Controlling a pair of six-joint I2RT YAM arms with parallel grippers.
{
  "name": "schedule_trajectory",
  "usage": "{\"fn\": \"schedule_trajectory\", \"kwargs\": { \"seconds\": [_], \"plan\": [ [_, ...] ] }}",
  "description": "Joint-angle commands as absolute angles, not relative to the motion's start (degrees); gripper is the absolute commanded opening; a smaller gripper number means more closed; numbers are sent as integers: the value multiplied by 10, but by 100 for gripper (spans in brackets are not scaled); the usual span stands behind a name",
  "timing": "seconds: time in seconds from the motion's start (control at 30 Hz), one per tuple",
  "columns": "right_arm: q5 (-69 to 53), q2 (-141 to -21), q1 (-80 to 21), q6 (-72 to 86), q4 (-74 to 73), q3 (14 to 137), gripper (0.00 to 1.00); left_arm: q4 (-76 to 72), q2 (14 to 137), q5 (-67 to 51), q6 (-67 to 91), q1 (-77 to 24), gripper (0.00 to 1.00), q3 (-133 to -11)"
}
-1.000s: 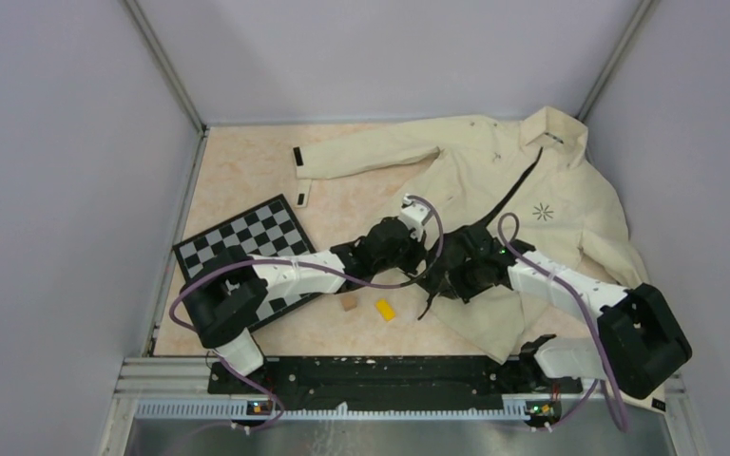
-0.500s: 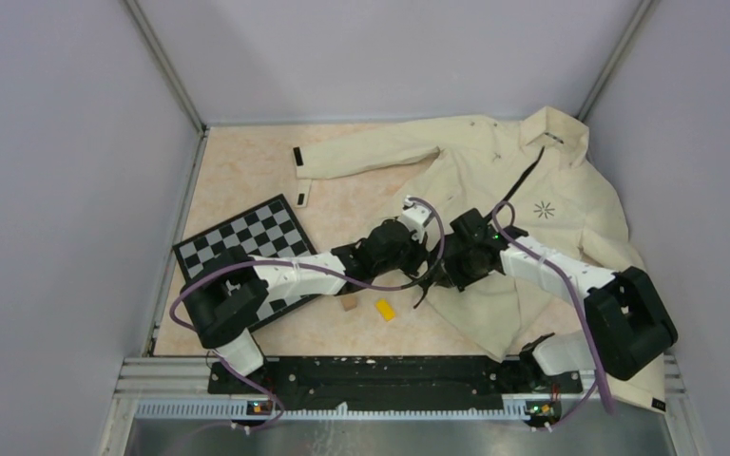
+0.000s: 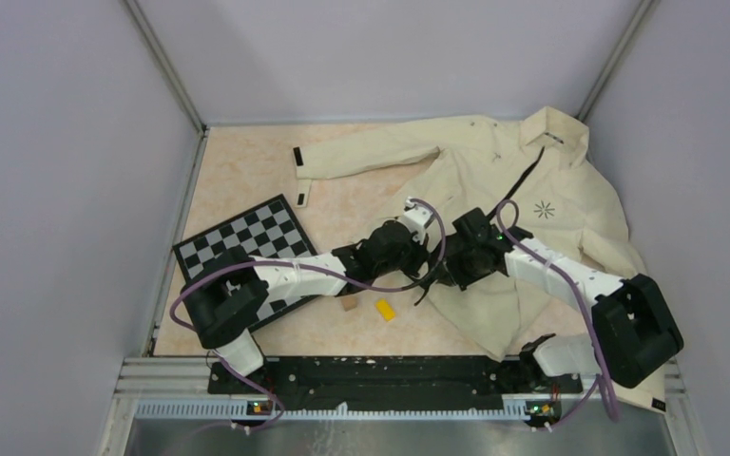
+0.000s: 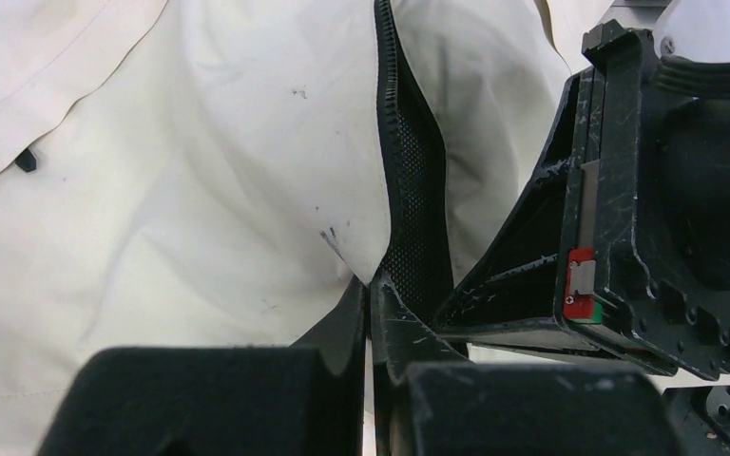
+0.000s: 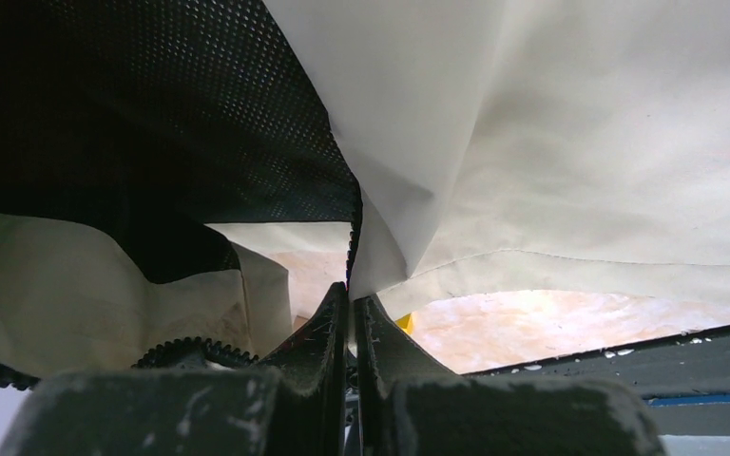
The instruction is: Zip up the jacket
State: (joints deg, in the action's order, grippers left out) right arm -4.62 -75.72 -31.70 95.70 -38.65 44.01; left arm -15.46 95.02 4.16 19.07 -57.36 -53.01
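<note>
Left wrist: left pincer clamps jacket zipper edge; right pincer likewise clamped.

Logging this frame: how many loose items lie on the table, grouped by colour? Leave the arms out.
Cream: 1, the cream fabric jacket
Black-and-white: 1, the flat black-and-white checkerboard
Yellow: 1, the small yellow block
Tan: 1, the small tan block
Total: 4
</note>
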Motion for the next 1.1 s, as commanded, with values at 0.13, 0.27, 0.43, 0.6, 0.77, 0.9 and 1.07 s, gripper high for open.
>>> {"fn": "schedule_trajectory", "kwargs": {
  "seconds": [0.13,0.27,0.43,0.6,0.77,0.9,1.07],
  "plan": [
    [-33,-745,-308,966,-386,457,0,-188,946,50,178,-581,0,-530],
    [-31,-745,-305,967,-387,455,0,-186,946,54,175,-583,0,-530],
    [-27,-743,-304,968,-387,454,0,-186,948,53,170,-586,0,-530],
    [-26,-742,-298,966,-382,454,0,-185,950,55,161,-591,0,-530],
    [-24,-741,-297,961,-385,457,0,-183,955,54,151,-597,0,-533],
    [-24,-727,-297,967,-377,449,0,-182,955,56,141,-601,0,-533],
    [-27,-714,-296,977,-363,440,0,-180,955,62,128,-606,0,-534]
  ]
}}
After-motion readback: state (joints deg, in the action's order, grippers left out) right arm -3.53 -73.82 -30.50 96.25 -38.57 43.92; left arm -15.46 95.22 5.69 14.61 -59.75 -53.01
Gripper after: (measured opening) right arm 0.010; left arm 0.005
